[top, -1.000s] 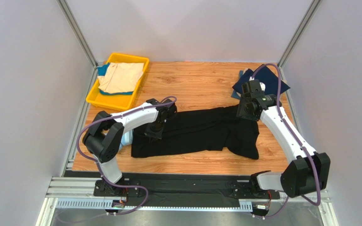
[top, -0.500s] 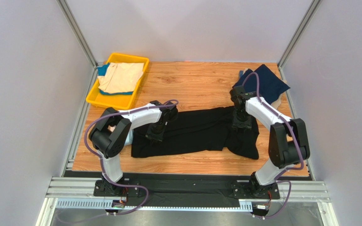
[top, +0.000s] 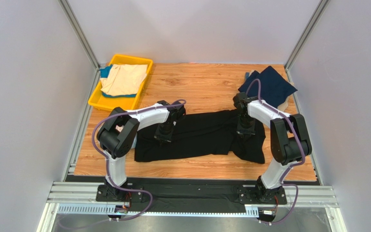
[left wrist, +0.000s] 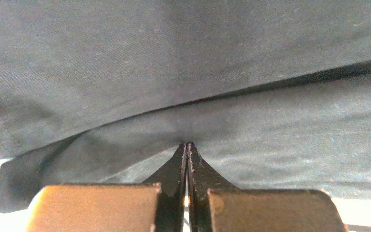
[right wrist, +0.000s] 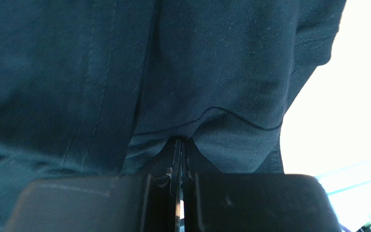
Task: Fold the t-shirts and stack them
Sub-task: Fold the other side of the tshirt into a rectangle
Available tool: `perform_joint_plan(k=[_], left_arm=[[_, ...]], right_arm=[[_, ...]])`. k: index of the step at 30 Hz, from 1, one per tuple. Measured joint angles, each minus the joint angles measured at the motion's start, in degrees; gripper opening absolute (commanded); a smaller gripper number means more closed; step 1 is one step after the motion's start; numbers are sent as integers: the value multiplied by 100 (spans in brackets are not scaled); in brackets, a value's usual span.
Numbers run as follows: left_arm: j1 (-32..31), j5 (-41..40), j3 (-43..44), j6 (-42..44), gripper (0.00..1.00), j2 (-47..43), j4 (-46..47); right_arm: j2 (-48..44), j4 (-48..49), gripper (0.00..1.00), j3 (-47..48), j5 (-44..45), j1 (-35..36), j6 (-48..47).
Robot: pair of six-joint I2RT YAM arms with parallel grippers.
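A large black t-shirt point(top: 202, 136) lies stretched across the middle of the wooden table, folded into a long band. My left gripper point(top: 164, 135) is down on its left part. Its jaws are shut, their tips pinching a pucker of the black cloth point(left wrist: 187, 144). My right gripper point(top: 245, 130) presses on the shirt's right part, also shut, with a fold of dark cloth caught at its tips point(right wrist: 178, 140). A navy t-shirt point(top: 269, 84) lies at the back right. A beige t-shirt point(top: 124, 78) rests in the tray.
A yellow tray point(top: 98, 103) stands at the back left, holding the beige shirt over a teal cloth point(top: 106, 71). Grey walls and metal posts enclose the table on three sides. Bare wood point(top: 197, 84) shows behind the black shirt.
My right arm swung in from the back right and came down on the black shirt, then closed. My left gripper closed on the cloth and shifted slightly.
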Motion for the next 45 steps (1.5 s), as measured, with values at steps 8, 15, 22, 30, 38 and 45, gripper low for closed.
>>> perform_joint_plan(k=[8,15,22,30,38,45], left_arm=[[4,81,-125,-17,0,-13,90],[205,278,-122,-70,0,-20,94],[487,649,13,-140,0,96,-33],[577,776,195,-125,0,280,-223],[645,872,195,-125,0,282,-223],[732,990,195,-125,0,282,-210]], right_arm=[[79,120,0,-103,-55,-166,61],[31,179,0,-205,-219,-743,111],[-55,216,0,-227,-310,-966,151],[256,170,0,107,-264,-1088,199],[380,92,0,490,-168,-1248,256],[378,-85,2,1001,-125,-1377,254]])
